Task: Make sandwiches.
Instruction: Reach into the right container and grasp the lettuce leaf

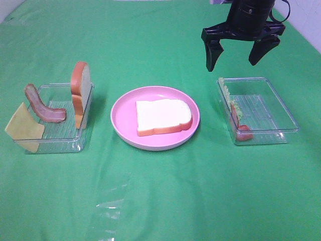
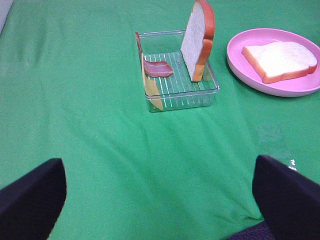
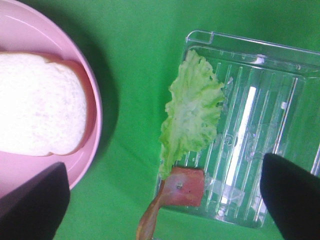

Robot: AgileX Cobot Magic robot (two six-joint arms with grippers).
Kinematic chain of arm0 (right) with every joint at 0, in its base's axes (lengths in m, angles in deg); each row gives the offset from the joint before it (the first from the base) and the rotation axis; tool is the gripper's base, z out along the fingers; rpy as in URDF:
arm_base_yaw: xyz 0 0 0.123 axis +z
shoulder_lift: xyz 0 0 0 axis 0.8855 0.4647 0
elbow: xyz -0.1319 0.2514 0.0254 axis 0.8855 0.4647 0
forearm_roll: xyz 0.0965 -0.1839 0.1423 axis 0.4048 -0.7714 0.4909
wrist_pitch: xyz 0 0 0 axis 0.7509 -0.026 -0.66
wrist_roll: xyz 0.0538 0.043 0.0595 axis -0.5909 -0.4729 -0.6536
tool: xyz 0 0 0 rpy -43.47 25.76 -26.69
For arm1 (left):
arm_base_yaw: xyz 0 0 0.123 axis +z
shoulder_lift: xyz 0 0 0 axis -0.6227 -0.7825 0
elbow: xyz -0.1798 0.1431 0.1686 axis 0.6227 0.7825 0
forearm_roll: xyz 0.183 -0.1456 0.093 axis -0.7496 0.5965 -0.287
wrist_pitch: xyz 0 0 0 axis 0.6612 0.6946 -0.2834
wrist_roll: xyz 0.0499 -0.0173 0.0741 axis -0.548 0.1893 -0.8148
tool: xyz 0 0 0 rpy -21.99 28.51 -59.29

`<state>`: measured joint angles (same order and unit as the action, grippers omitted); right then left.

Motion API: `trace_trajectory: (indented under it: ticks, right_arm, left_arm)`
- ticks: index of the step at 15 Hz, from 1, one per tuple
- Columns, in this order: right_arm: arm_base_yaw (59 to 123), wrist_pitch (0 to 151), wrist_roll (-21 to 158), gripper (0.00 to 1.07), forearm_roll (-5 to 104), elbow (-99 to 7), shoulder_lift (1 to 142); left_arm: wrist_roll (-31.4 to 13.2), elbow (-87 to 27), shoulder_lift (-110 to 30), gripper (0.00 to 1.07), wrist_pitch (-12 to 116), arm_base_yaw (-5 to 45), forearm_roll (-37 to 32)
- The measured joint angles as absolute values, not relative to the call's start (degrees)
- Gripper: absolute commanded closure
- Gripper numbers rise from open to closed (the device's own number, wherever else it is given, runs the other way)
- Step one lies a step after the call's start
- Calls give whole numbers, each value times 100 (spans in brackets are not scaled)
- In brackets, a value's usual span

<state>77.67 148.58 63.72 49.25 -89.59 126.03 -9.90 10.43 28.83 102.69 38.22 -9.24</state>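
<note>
One white bread slice (image 1: 163,116) lies flat on the pink plate (image 1: 120,125). The left clear tray (image 1: 55,143) holds a yellow cheese square (image 1: 24,128), a bacon strip (image 1: 45,108) and an upright bread slice (image 1: 81,93). Lettuce (image 3: 192,112) and a second bacon strip (image 3: 182,187) lean on the plate-side wall of the right tray (image 3: 270,100). My right gripper (image 1: 239,55) hangs open above that tray's far edge, holding nothing. My left gripper (image 2: 160,200) is open over bare cloth, well short of the left tray (image 2: 180,97), and is out of the exterior view.
A green cloth covers the whole table. A patch of clear film (image 1: 113,206) lies on the cloth near the front edge. The table's white edge shows at the far right (image 1: 313,30).
</note>
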Motion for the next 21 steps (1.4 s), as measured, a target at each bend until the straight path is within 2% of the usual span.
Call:
trace_trajectory:
  ticks: [12, 14, 19, 20, 21]
  right_arm:
    - [7767, 14492, 6166, 9, 4925, -8942, 13503]
    - [7767, 14446, 6109, 13, 4925, -8931, 13554]
    - [7767, 14446, 6086, 38, 4862, -8931, 13554]
    - [7767, 14446, 6086, 47, 4862, -8931, 13554]
    - [7767, 14446, 6057, 73, 4816, -8931, 13554]
  left_arm:
    - [-990, 1043, 2883, 14, 10269, 3822, -924]
    - [-990, 1043, 2883, 14, 10269, 3822, -924]
    - [-990, 1043, 2883, 14, 10269, 3822, -924]
    - [-990, 1043, 2883, 14, 10269, 3822, -924]
    - [-990, 1043, 2883, 14, 10269, 3822, -924]
